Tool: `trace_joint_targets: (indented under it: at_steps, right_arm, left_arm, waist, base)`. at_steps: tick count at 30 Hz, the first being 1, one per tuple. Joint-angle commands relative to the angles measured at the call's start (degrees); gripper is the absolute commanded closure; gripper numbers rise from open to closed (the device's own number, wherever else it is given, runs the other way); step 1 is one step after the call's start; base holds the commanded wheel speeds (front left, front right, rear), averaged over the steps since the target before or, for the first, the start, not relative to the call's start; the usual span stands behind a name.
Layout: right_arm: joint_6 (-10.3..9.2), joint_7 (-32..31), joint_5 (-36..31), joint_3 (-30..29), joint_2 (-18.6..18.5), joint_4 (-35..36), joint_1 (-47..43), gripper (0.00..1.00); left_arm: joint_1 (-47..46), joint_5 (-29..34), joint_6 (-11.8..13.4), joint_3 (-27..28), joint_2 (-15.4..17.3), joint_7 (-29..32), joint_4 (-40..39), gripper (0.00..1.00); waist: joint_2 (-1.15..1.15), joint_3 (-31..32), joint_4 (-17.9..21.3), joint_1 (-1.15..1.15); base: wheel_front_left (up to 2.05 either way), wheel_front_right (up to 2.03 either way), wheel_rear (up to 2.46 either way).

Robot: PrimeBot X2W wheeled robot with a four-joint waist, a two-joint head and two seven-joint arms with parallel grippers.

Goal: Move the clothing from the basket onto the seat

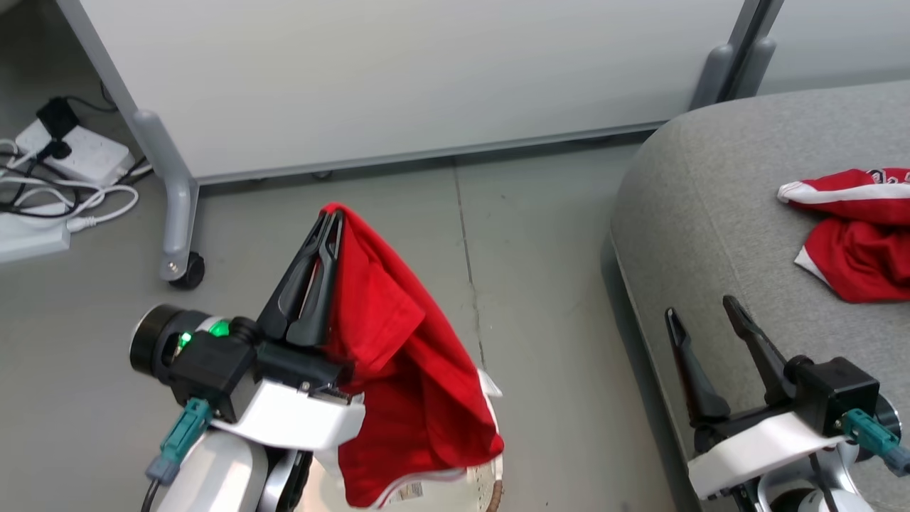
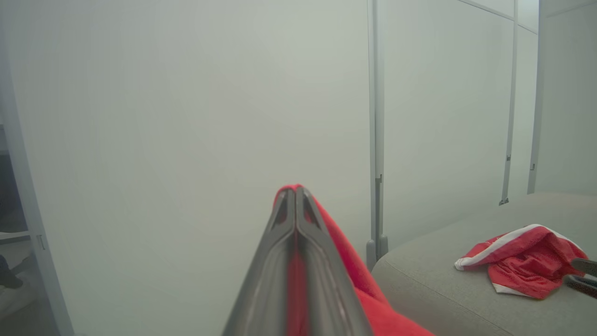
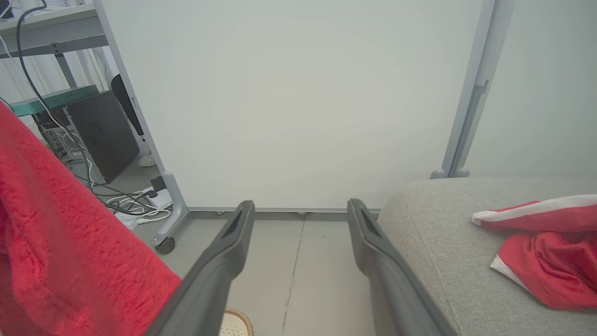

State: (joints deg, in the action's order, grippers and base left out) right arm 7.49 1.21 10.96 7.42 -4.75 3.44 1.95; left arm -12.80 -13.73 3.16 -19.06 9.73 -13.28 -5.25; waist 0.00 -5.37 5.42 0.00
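Hanging from the tips of the left gripper (image 1: 333,219), whose two long dark fingers are pressed together on its fabric, a bright red soft sports garment (image 1: 405,355) drapes down past the wrist over the white plastic laundry basket with brown woven-look rim (image 1: 492,491). To the right of those fingers lies the large grey upholstered seat cushion (image 1: 711,199), where a second red garment with white trim (image 1: 857,249) rests just beyond the right gripper (image 1: 702,307), its fingers spread apart.
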Motion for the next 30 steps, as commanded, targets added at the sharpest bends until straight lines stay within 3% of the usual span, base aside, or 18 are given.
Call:
trace_joint_targets:
  at_steps: [1, 11, 30]
  right_arm:
    - [0.01, -0.22, -0.10, -0.21, 0.00, 0.40, -0.83, 0.00]
    - [0.01, -1.67, -0.23, -0.94, 0.93, 1.93, -4.51, 0.00]
    - [0.01, -1.53, 0.27, -0.05, 1.65, 3.05, -4.10, 0.00]
  left_arm:
    - [1.06, -0.50, 0.45, 0.31, 0.25, 0.09, -0.81, 1.00]
    - [6.64, -1.65, 1.48, -0.01, 1.30, 1.64, -4.97, 1.00]
    - [6.29, -2.22, 1.16, -1.08, 1.72, 2.24, -5.20, 1.00]
  waist:
    - [0.00, 1.22, 0.50, 0.00]
    - [0.00, 4.58, 0.50, 0.00]
    - [0.00, 5.10, -0.26, 0.00]
  base:
    - [0.00, 0.00, 0.00]
    - [0.00, 0.00, 0.00]
    - [0.00, 0.00, 0.00]
